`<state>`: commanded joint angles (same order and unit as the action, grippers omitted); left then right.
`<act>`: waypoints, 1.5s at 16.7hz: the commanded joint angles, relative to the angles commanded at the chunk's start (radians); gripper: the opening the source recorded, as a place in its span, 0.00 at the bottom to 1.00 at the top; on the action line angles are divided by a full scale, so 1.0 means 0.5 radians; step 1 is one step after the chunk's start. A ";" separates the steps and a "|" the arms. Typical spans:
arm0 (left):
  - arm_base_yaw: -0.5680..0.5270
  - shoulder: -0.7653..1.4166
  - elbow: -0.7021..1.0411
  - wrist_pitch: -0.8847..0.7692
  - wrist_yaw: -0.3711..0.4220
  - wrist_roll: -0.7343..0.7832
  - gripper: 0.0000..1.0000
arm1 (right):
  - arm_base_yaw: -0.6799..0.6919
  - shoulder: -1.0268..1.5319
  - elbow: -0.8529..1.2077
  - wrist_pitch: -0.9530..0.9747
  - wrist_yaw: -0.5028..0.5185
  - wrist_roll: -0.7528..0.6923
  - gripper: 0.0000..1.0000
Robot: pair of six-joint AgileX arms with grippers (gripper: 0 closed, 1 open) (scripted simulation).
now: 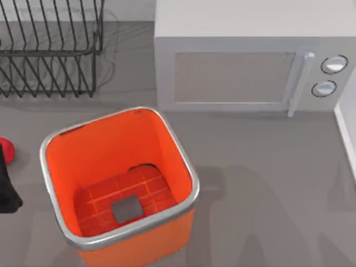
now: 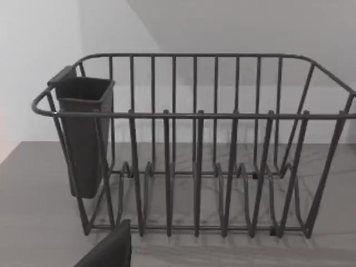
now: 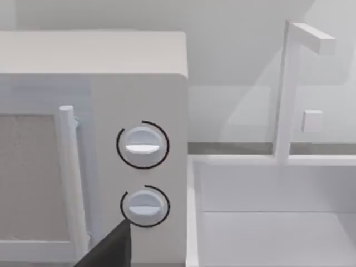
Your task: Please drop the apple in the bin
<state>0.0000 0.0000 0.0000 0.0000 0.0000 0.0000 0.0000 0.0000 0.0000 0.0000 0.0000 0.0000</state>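
The apple (image 1: 5, 149) is a small red shape cut off by the left edge of the top view, left of the bin. The bin (image 1: 61, 144) is a large orange square tub with a silver rim, standing at the front left of the table; its gridded floor holds a grey square and nothing else. A black part of my left gripper (image 1: 6, 186) shows at the left edge right beside the apple, on its near side; whether it holds the apple cannot be told. A dark part of my right gripper (image 3: 108, 250) shows in the right wrist view, facing the microwave's knobs.
A black wire rack (image 1: 50, 50) stands at the back left, with a dark cup holder (image 2: 83, 133) on its side. A white microwave (image 1: 245, 61) takes up the back right. A white sink edge (image 3: 267, 211) and faucet lie right of it. Grey tabletop lies right of the bin.
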 joint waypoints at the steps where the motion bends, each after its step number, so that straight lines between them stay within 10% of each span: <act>1: 0.000 0.000 0.000 0.000 0.000 0.000 1.00 | 0.000 0.000 0.000 0.000 0.000 0.000 1.00; 8: 0.092 0.450 0.308 -0.129 0.067 0.101 1.00 | 0.000 0.000 0.000 0.000 0.000 0.000 1.00; 25: 0.490 3.101 1.686 -0.847 0.437 0.563 1.00 | 0.000 0.000 0.000 0.000 0.000 0.000 1.00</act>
<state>0.2451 1.5504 0.8430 -0.4236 0.2184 0.2814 0.0000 0.0000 0.0000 0.0000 0.0000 0.0000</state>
